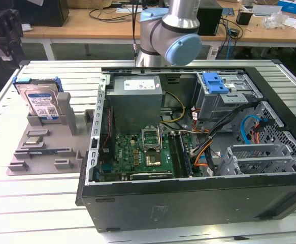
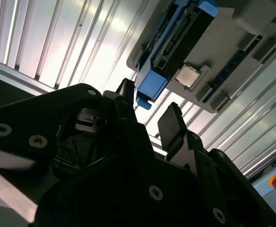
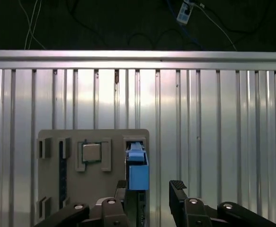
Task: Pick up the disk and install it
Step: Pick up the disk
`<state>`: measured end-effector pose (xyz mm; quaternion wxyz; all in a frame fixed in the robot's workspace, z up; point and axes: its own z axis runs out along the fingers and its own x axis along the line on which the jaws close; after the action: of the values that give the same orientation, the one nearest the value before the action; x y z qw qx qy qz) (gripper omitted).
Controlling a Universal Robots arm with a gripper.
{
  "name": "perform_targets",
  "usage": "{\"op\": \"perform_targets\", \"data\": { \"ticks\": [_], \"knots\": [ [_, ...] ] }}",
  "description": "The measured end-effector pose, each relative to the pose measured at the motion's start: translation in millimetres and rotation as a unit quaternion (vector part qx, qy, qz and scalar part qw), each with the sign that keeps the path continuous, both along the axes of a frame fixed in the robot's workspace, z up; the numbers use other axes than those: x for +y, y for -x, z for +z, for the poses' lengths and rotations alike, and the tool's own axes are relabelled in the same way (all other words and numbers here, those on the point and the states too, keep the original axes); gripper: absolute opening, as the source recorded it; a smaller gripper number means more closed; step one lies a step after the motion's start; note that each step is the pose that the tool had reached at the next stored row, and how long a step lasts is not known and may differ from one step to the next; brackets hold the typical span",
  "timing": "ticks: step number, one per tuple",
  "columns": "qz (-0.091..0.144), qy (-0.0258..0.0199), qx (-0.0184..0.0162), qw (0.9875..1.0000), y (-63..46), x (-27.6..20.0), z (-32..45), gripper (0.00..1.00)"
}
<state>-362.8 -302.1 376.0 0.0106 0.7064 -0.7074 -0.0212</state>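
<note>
The disk (image 1: 41,99) stands upright on its edge in a slot of a grey fixture (image 1: 46,142) at the exterior view's left, label facing the camera and blue rails on its sides. In both wrist views I look down on it edge-on: the disk (image 3: 137,172) (image 2: 175,42) shows its blue end tab. My gripper (image 3: 149,189) (image 2: 149,109) is open, its black fingers (image 3: 178,191) spread well above the fixture with nothing between them. The disk's tab lines up near one finger.
An open computer case (image 1: 188,203) lies to the exterior view's right of the fixture, with a grey drive cage (image 1: 224,99) topped by a blue latch (image 1: 215,82). A square chip (image 3: 90,152) sits in the fixture beside the disk. The ribbed metal table (image 3: 213,118) surrounds them.
</note>
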Motion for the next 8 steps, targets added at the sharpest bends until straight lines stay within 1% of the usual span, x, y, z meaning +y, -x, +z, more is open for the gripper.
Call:
{"op": "perform_targets", "data": {
  "ticks": [1, 5, 8],
  "knots": [
    [0.0, 0.0002, 0.0001, 1.0, -0.8, -0.7, -0.5, 0.48],
    [0.0, 0.001, 0.0001, 1.0, -8.0, -0.9, -2.8, 0.48],
    [0.001, 0.0012, 0.0001, 1.0, -9.5, -0.8, -7.1, 0.48]
  ]
}}
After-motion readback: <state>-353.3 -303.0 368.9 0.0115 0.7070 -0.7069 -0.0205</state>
